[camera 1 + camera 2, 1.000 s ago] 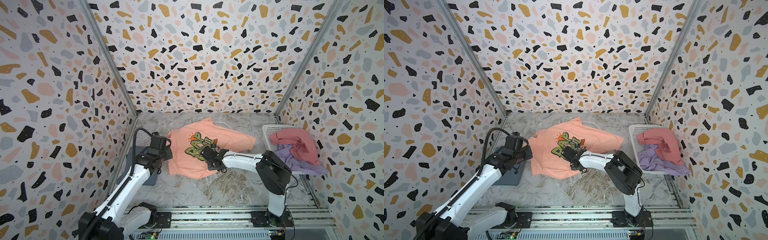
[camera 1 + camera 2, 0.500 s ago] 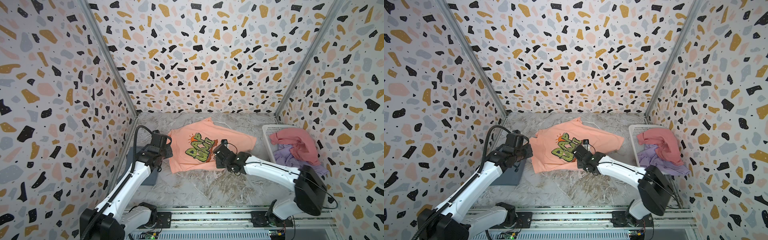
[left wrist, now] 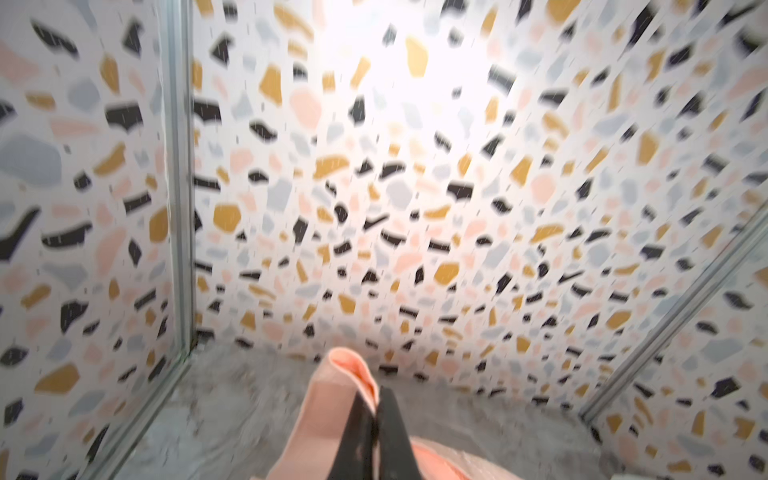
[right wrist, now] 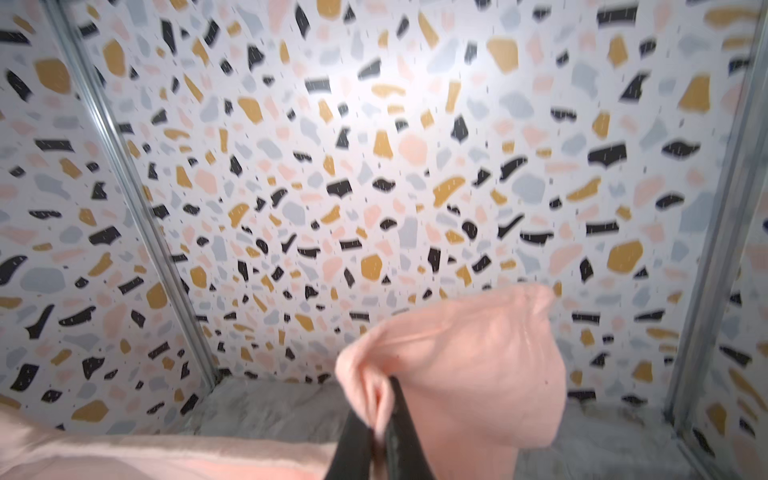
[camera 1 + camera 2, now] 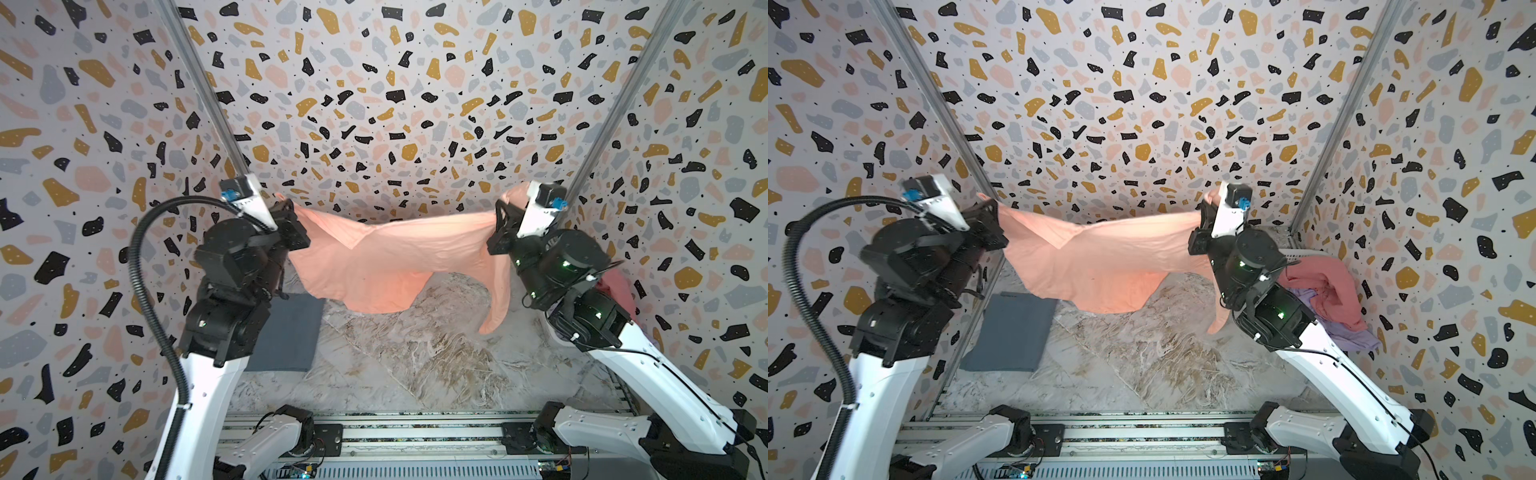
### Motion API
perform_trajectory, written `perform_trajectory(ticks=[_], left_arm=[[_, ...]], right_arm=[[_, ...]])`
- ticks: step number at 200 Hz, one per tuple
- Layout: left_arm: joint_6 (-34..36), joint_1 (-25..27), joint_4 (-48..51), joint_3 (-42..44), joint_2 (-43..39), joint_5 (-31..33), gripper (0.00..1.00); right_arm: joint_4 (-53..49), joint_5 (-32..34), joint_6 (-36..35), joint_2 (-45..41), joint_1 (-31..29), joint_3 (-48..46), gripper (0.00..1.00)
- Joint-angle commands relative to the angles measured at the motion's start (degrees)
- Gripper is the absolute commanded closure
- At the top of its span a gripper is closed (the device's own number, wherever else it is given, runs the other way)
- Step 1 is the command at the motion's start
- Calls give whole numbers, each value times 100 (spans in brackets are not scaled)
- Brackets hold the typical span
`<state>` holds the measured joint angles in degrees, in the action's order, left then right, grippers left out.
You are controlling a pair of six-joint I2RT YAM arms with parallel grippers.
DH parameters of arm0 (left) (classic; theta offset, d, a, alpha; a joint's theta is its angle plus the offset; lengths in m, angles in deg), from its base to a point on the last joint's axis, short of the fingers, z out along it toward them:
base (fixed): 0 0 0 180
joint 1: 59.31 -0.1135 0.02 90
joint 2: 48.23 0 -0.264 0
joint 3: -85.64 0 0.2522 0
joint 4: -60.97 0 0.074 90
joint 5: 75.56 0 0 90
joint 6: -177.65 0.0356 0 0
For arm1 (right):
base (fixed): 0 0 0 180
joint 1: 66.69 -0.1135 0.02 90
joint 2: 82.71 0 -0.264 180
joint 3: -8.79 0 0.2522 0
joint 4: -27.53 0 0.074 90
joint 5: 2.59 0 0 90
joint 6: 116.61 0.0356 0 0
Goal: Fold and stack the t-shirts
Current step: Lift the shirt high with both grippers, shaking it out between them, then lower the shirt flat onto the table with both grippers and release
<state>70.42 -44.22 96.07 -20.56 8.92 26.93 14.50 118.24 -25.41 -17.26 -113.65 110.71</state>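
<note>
While the peach-orange t-shirt (image 5: 386, 257) is hanging stretched in mid-air above the tabletop (image 5: 415, 357), the left end effector (image 5: 294, 216) and right end effector (image 5: 505, 210) are each clamping one end, probably spreading it flat for folding beside the folded slate-grey t-shirt (image 5: 286, 332).

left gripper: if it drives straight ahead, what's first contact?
Likely the back wall, well above the tabletop; nothing else shows ahead of the left gripper, shut on the peach t-shirt. Depth unclear.

Right arm (image 5: 582, 320) blocks nearly all of what I think is the dusty-rose tee (image 5: 621, 286) at mid right in a top view, and both wrist views are smeary, gripper fingers (image 3: 395, 432) cropped by the frame edge.
</note>
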Motion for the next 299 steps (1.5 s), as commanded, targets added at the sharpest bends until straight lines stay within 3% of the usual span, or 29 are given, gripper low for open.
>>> perform_trajectory(ticks=[1,30,47,71,89,124,148,159,171,186,208,241,267,279,288,299], left_arm=[[469,-37,-1353,-362,-192,16,100],[497,-42,-1976,-378,-110,-37,100],[451,-43,-2134,-304,182,117,100],[412,-42,-2214,-419,952,91,100],[372,-60,-2238,-759,1738,74,100],[-232,-374,-1917,-2567,3648,-322,100],[-582,-737,-1145,-4649,4866,-638,100],[-747,-927,-946,-5482,5192,-842,100],[-952,-1145,-1093,-5717,5171,-1053,100],[-1217,-1419,-1511,-5085,4640,-1355,100],[-1058,-1509,-1956,-3325,3324,-1442,100],[-940,-1505,-1495,-967,1580,-1526,100],[-1446,-1496,-564,1077,396,-1599,100],[-1859,-1500,-190,2080,-107,-1849,100],[-2196,-1498,98,2810,-454,-2047,85],[-2435,-1492,313,3457,-879,-2305,65]], right_arm=[[1060,-524,-1628,245,-15,877,95],[1587,-861,-2341,654,80,1214,96],[1748,-1051,-2356,952,406,1223,96],[1693,-1307,-1753,1547,1135,1399,96],[1561,-1967,-861,2081,1830,1621,97],[960,-2987,163,3506,2678,3027,98],[848,-3938,1059,4232,3205,3980,98],[806,-4153,1180,4377,3347,4383,98],[771,-4215,1101,4390,3414,4697,98],[738,-4250,963,4191,3474,4781,98],[721,-4341,831,3556,3545,4046,98],[690,-4712,736,2193,3538,1573,95],[127,-4628,873,1212,3466,-645,90],[-269,-4618,1118,827,3444,-1600,79],[-592,-4616,1286,546,3413,-2271,57],[-928,-4395,1429,304,3354,-2770,42]])
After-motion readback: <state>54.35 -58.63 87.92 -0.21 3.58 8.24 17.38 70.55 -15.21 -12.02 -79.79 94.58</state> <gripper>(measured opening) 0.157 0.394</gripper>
